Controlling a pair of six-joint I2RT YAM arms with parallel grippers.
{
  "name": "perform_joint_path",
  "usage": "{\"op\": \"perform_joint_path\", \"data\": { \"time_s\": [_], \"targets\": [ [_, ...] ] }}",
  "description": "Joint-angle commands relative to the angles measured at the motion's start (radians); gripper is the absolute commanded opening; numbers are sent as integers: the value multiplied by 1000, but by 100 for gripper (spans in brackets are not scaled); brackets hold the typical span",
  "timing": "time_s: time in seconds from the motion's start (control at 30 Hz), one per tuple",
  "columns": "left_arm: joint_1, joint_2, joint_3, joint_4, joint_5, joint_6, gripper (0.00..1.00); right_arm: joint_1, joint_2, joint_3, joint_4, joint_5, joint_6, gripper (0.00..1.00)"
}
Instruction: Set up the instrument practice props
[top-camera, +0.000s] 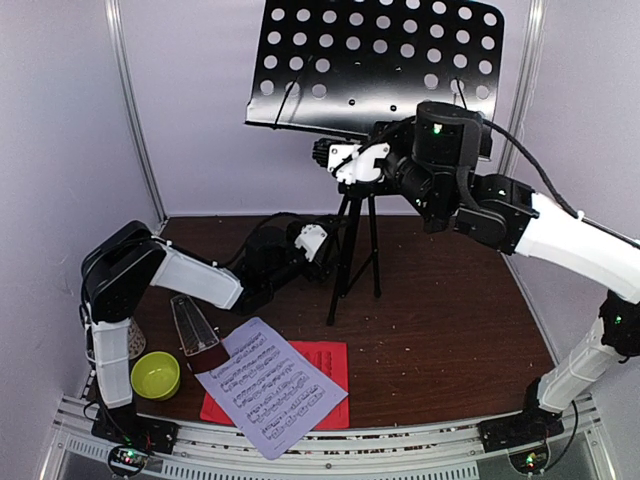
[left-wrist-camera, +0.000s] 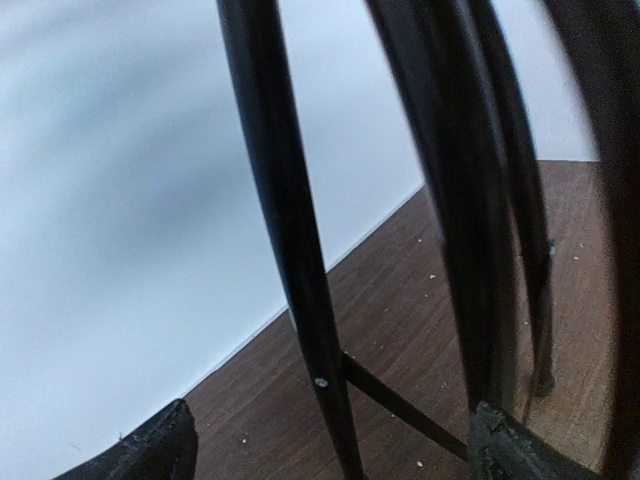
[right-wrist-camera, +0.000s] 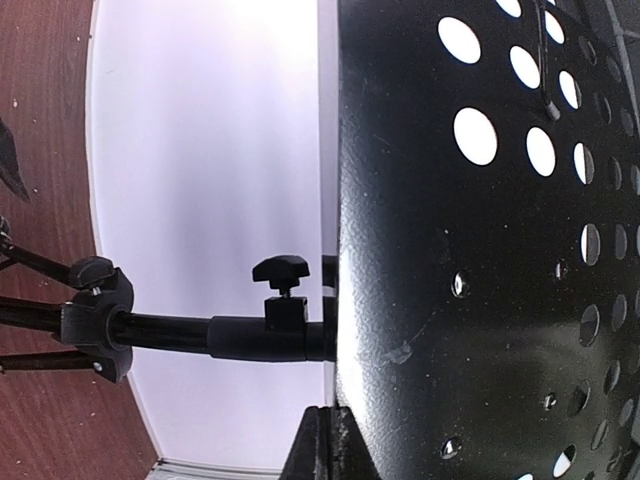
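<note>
Stand (top-camera: 356, 210) upright at the middle of the tabletop (top-camera: 450, 320), tripod legs spread, its perforated desk (top-camera: 375, 60) filling the upper middle of the top view and bare of paper

Left fingers (top-camera: 322, 243) sit low beside the legs, just left of them. In the left wrist view they are spread wide at the bottom left and bottom right of the frame, with a leg passing between them and nothing gripped

Right fingers (top-camera: 338, 160) are up at the neck of the stand, just under the desk's lower edge. They are closed; whether they pinch any part of the stand, I cannot tell

White sheet (top-camera: 270, 388) lies flat in the lower middle of the top view, partly covering the red sheet (top-camera: 325, 360). Its long axis runs on a diagonal from upper left to lower right. Metronome (top-camera: 195, 335) stands at its upper left corner, and a green bowl (top-camera: 155, 375) is just left of that

With the stand up, the likely next step is getting a sheet onto the desk. Both sheets lie below and left of the left fingers, back toward that arm's base, while the right arm is high and well apart from them. So the left arm is the nearer one, and it would have to turn away from the legs and come down on the diagonal edge of the white sheet
</note>
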Motion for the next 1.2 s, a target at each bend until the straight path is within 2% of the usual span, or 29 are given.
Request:
{"op": "perform_joint_path", "data": {
  "time_s": [0.0,0.33,0.6,0.97,1.17],
  "targets": [
    [8,-71,-44,98,-35,-76,98,20,-8,22,399,44,-142,0],
    [16,-185,-142,56,-57,-155,97,21,-7,9,324,30,-64,0],
    [15,-219,-167,21,-54,-208,95,-4,-2,33,241,19,14,19],
    [15,-229,-187,22,-22,-233,94,-21,-15,24,223,-3,34,23],
    [12,-243,-205,25,-14,-237,94,-6,-42,-18,258,-11,23,38]
  ]
}}
